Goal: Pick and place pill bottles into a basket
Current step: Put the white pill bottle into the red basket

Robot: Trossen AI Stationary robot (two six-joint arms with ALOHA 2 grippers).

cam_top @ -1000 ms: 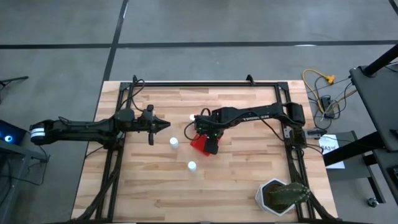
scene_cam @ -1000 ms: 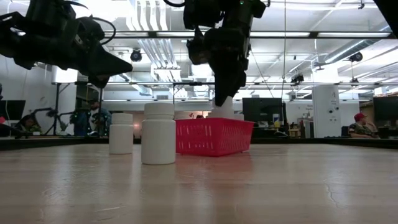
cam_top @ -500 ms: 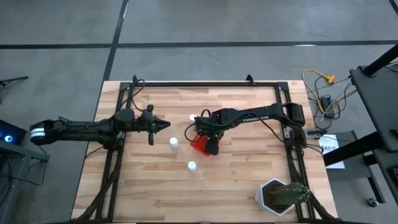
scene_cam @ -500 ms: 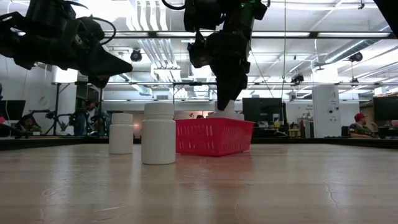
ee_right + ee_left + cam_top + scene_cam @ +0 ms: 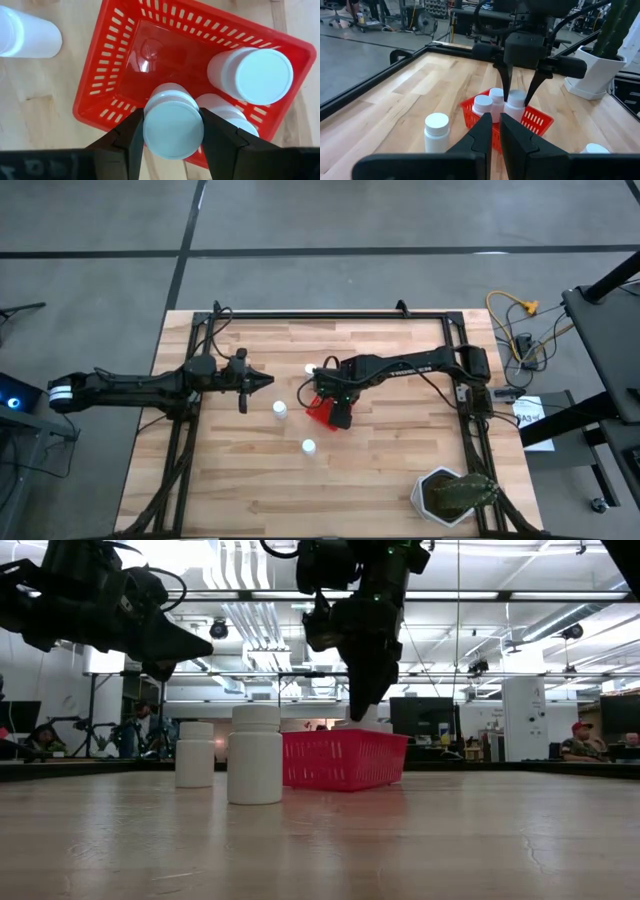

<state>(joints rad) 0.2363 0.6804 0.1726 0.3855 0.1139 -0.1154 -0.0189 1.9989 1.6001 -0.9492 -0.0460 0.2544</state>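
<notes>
The red basket [image 5: 100, 65] stands mid-table [image 5: 316, 414] with two white pill bottles [image 5: 252, 75] upright in it. My right gripper [image 5: 173, 131] is over it, pointing down, shut on a third bottle [image 5: 516, 100]. Three more bottles stand upright on the wood: one [image 5: 280, 409] left of the basket, one [image 5: 309, 447] nearer the front edge, and one [image 5: 309, 368] behind the basket. My left gripper [image 5: 266, 382] hovers shut and empty, left of the basket, above the table [image 5: 190, 645]. My right gripper pinches the bottle's round cap [image 5: 173, 107] between its two fingers, one on each side. The fingers come from above, pointing down. The bottle is upright with its lower part inside the basket, beside the two others; whether its base rests on the basket floor is hidden.
A white pot with a green plant [image 5: 450, 495] stands at the table's near right corner. A black frame [image 5: 330, 315] runs along the table's far and side edges. People and benches show in the room beyond in the low view.
In the low view the bottle held by my right gripper has gone down into the basket; only its cap shows above the rim now. The gripper has stayed over the basket. My left arm has kept still.
</notes>
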